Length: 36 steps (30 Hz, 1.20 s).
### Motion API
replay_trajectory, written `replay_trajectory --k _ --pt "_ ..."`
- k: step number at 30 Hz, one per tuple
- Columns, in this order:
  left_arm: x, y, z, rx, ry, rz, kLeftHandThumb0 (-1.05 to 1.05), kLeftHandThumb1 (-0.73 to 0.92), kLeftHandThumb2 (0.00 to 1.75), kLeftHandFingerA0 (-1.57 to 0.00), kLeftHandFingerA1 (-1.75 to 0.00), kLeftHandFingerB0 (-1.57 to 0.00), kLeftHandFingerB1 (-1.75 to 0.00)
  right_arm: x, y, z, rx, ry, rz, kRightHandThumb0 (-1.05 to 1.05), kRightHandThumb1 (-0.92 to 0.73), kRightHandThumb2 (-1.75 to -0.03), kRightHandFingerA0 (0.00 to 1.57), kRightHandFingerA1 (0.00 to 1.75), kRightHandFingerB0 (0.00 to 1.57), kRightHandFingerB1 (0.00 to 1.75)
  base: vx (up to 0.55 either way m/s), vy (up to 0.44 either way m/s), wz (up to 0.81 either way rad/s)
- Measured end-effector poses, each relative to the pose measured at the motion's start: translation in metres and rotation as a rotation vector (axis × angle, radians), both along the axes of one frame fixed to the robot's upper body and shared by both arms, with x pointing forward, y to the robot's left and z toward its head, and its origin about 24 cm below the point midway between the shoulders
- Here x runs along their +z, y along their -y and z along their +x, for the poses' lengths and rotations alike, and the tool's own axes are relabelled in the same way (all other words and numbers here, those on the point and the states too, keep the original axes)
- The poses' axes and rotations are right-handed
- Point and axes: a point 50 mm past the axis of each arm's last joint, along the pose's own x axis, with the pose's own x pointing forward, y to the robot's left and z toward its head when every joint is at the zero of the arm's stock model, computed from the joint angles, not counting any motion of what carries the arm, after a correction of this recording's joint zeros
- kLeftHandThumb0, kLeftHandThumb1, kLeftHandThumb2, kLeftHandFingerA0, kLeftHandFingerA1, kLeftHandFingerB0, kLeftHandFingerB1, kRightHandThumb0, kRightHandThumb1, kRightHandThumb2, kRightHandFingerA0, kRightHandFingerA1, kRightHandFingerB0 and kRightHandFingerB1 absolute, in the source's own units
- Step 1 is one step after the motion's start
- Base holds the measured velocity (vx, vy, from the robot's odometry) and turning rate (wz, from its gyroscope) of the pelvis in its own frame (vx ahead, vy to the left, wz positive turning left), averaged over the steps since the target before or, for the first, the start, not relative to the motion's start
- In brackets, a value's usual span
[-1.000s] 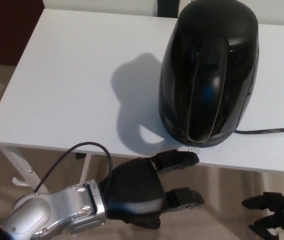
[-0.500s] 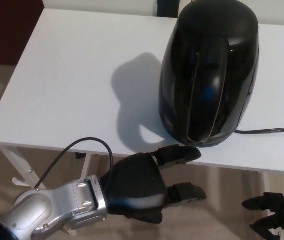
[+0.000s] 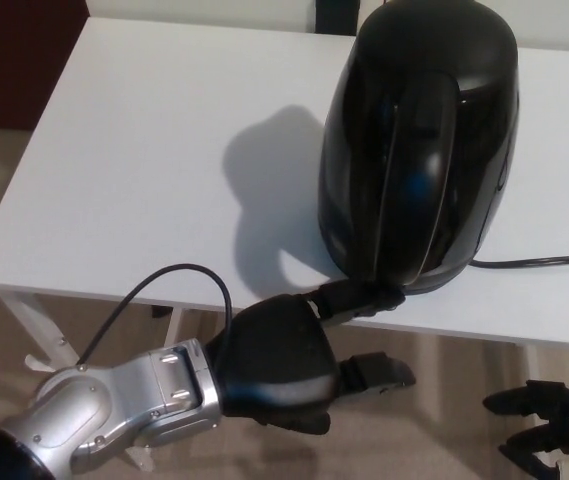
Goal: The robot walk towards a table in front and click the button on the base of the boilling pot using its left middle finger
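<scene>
- Glossy black plastic boiling pot (image 3: 419, 150) sits near the front edge of the white counter (image 3: 144, 170).
- Left hand (image 3: 294, 360), fingers spread, fingertip hiding the base button.
- Right hand (image 3: 554, 435) is cut off at the corner, can't tell its fingers.

A glossy black pot (image 3: 419, 140) sits on a white table (image 3: 144, 170); the black left hand (image 3: 294, 365) has a silver wrist.

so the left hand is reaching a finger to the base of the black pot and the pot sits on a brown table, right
Not quite: the table is white, not brown, as the head view shows. The rest holds: the left hand stretches a finger to the base of the black pot.
</scene>
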Motion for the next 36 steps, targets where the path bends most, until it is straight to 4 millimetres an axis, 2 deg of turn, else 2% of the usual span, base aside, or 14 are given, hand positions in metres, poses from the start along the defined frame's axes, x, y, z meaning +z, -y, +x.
replay_trajectory --k 5,10,17,19,20,26,27,28,30,31,33,34,35,36 --pt "-0.001 0.0 0.002 0.007 0.001 0.01 -0.5 0.77 0.63 -0.33 -0.34 -0.23 -0.28 0.001 0.0 0.0 0.004 0.007 0.003 -0.59 -0.62 -0.6 0.67 0.4 0.61 0.38 0.0 0.0 0.0" --pt "-0.003 0.0 0.003 0.017 -0.003 0.017 -0.5 0.77 0.63 -0.33 -0.34 -0.23 -0.28 0.001 0.0 0.001 0.01 0.006 -0.001 -0.58 -0.64 -0.6 0.77 0.43 0.72 0.41 0.0 0.0 0.0" --pt "-0.006 0.0 0.003 0.025 -0.012 0.026 -0.5 0.75 0.63 -0.33 -0.34 -0.25 -0.29 0.002 0.001 0.003 0.02 0.0 -0.002 -0.62 -0.62 -0.6 0.66 0.4 0.63 0.39 0.0 0.0 0.0" --pt "-0.006 0.0 0.002 0.025 -0.016 0.029 -0.5 0.76 0.63 -0.32 -0.33 -0.24 -0.29 0.002 0.001 0.002 0.022 -0.002 -0.002 -0.6 -0.63 -0.6 0.68 0.4 0.63 0.39 0.0 0.0 0.0" --pt "-0.007 0.001 0.002 0.025 -0.019 0.032 -0.5 0.75 0.63 -0.32 -0.34 -0.25 -0.29 0.002 0.001 0.002 0.023 -0.002 -0.002 -0.57 -0.61 -0.59 0.79 0.43 0.7 0.4 0.0 0.0 0.0" --pt "-0.01 0.002 -0.001 0.025 -0.029 0.033 -0.51 0.76 0.62 -0.33 -0.33 -0.24 -0.28 0.003 0.002 0.002 0.028 -0.004 -0.006 -0.63 -0.55 -0.64 0.7 0.44 0.63 0.41 0.0 0.0 0.0" --pt "-0.01 0.002 -0.001 0.024 -0.03 0.033 -0.58 0.63 0.84 -0.25 -0.43 -0.17 -0.39 0.003 0.003 0.002 0.029 -0.005 -0.008 -0.61 -0.62 -0.6 0.66 0.4 0.64 0.39 0.0 0.0 0.0" --pt "-0.011 0.003 -0.001 0.024 -0.032 0.034 -0.51 0.76 0.62 -0.33 -0.33 -0.24 -0.28 0.003 0.003 0.002 0.03 -0.005 -0.008 -0.6 -0.62 -0.6 0.69 0.41 0.65 0.39 0.0 0.0 0.0" --pt "-0.012 0.003 -0.002 0.022 -0.035 0.036 -0.51 0.77 0.62 -0.33 -0.33 -0.24 -0.28 0.003 0.003 0.003 0.028 -0.009 -0.006 -0.61 -0.6 -0.59 0.69 0.4 0.64 0.39 0.0 0.0 0.0" --pt "-0.012 0.003 -0.002 0.021 -0.037 0.038 -0.57 0.64 0.84 -0.25 -0.43 -0.17 -0.39 0.003 0.003 0.003 0.028 -0.01 -0.005 -0.59 -0.59 -0.59 0.68 0.4 0.64 0.39 0.0 0.0 0.0" --pt "-0.013 0.003 -0.002 0.022 -0.038 0.039 -0.58 0.64 0.84 -0.25 -0.43 -0.17 -0.39 0.003 0.003 0.004 0.023 -0.015 -0.005 -0.63 -0.53 -0.63 0.69 0.43 0.64 0.41 0.0 0.0 0.0" --pt "-0.013 0.003 -0.002 0.022 -0.038 0.039 -0.51 0.75 0.62 -0.35 -0.34 -0.25 -0.29 0.003 0.003 0.005 0.019 -0.017 -0.005 -0.61 -0.53 -0.61 0.73 0.44 0.67 0.42 0.0 0.0 0.0" --pt "-0.013 0.003 -0.002 0.022 -0.038 0.04 -0.51 0.75 0.62 -0.35 -0.34 -0.25 -0.29 0.004 0.003 0.005 0.017 -0.018 -0.004 -0.61 -0.53 -0.61 0.73 0.44 0.67 0.42 0.0 0.0 0.0" --pt "-0.013 0.003 -0.003 0.022 -0.038 0.04 -0.58 0.64 0.84 -0.24 -0.43 -0.17 -0.39 0.004 0.003 0.005 0.018 -0.016 -0.003 -0.6 -0.57 -0.58 0.69 0.41 0.65 0.39 0.0 0.0 0.0"
